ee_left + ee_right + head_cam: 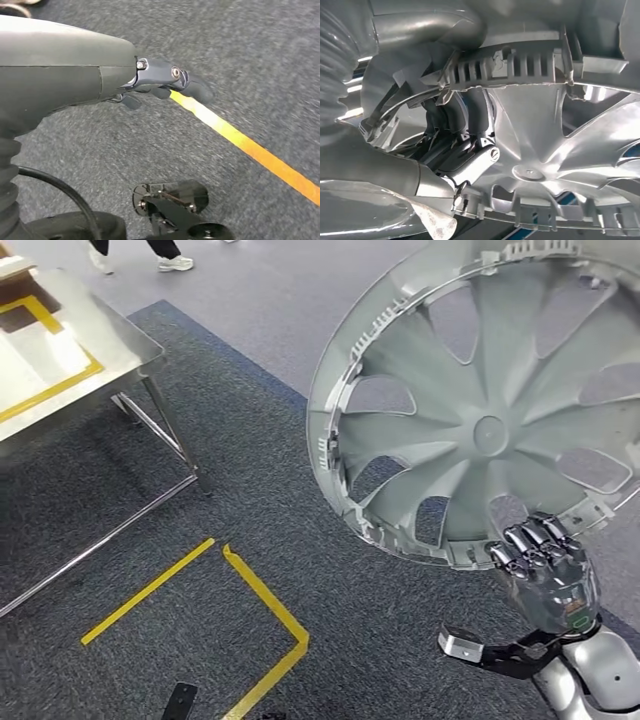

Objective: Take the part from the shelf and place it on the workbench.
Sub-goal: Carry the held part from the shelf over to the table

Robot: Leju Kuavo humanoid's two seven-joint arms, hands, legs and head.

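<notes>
Several dark fingers (532, 540) of the right hand (551, 575) curl over the lower rim of the part (483, 420), a large silver wheel cover, and grip it there; the right wrist view shows those fingers (469, 117) hooked through an opening beside the ribbed rim of the part (546, 125). Above the fingers the cover stands tilted on edge, its spokes fanning up and away from the grip. Held in the air over the grey carpet (249, 490), it is well apart from the workbench (53, 350). Yellow floor tape (256, 590) lies on the carpet between them. The left hand (166, 82) hangs over carpet near a yellow tape line (241, 142), its fingers apparently loose and holding nothing, though the blur makes this uncertain.
</notes>
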